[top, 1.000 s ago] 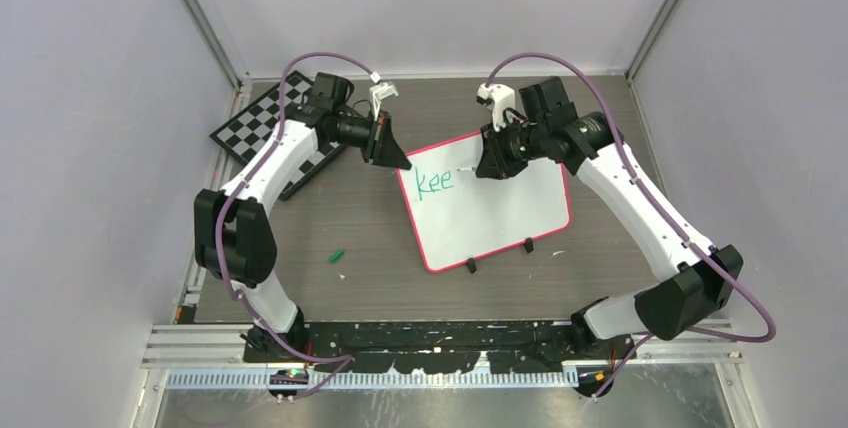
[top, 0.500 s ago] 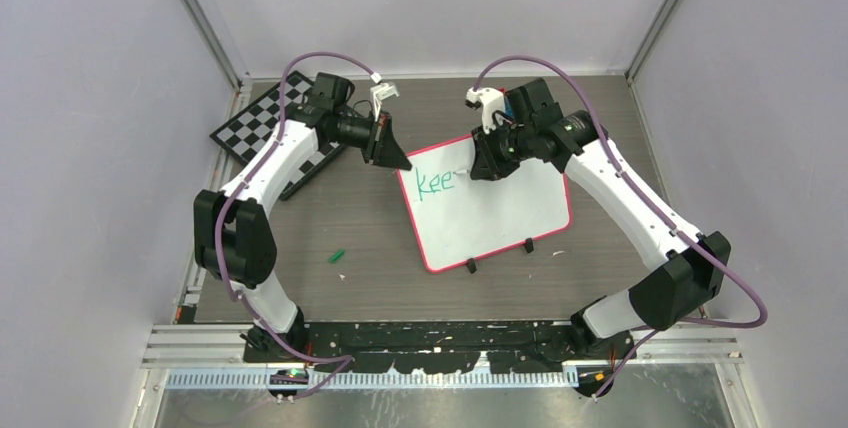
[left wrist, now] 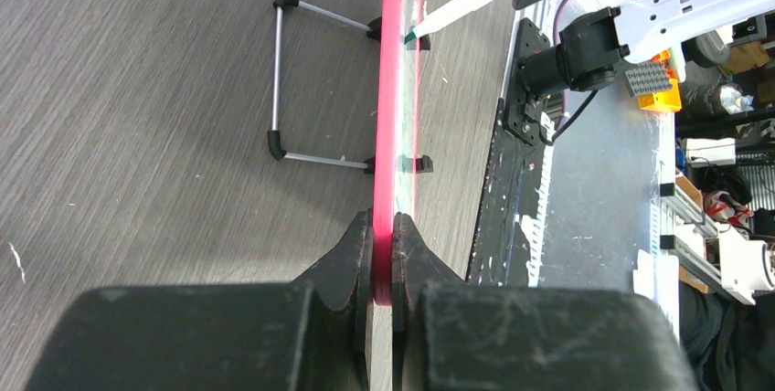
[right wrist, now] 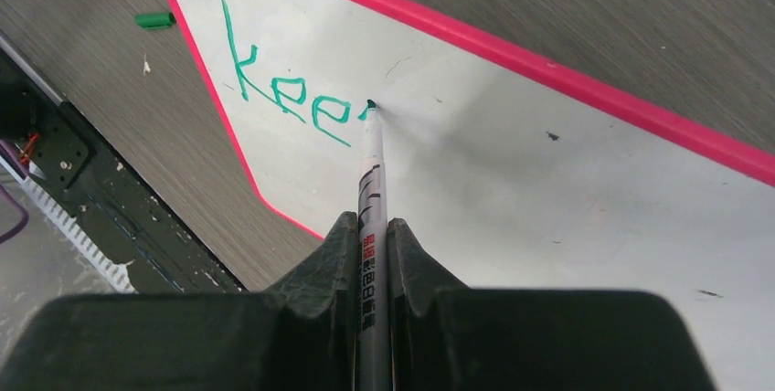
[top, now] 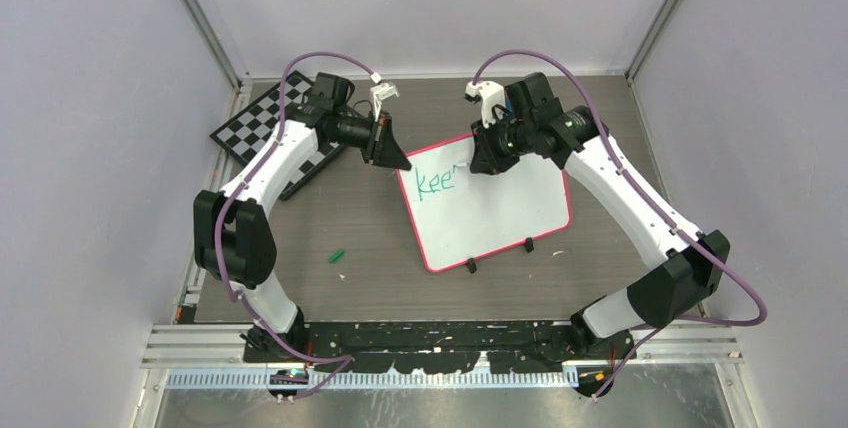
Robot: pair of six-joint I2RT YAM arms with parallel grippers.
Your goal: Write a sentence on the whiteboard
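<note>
Green marker lettering, the sentence (top: 434, 182), reads "kee" so far, with a short stroke begun just right of the second "e". It sits in the upper-left area of the whiteboard (top: 500, 216).

The whiteboard stands at mid-table, slightly right of centre and turned at an angle to the table edges. Two small black feet (top: 470, 266) are at its near rim. In the left wrist view a wire stand (left wrist: 278, 80) props it from the back side.

The right gripper (right wrist: 370, 237) is clenched on a marker (right wrist: 373, 176). The marker tip touches the board surface at the end of the lettering. In the top view the right gripper and wrist cover the far edge of the board and hide most of the marker.

The left gripper (left wrist: 384, 247) is clamped on the pink rim of the whiteboard at its far-left corner, one finger on each face. Its fingers cover that corner in the top view.

A green cap (top: 338, 255) lies on the table (top: 350, 208) left of the board, well apart from it. A black-and-white chessboard (top: 252, 126) lies at the far-left corner, partly under the left arm.
</note>
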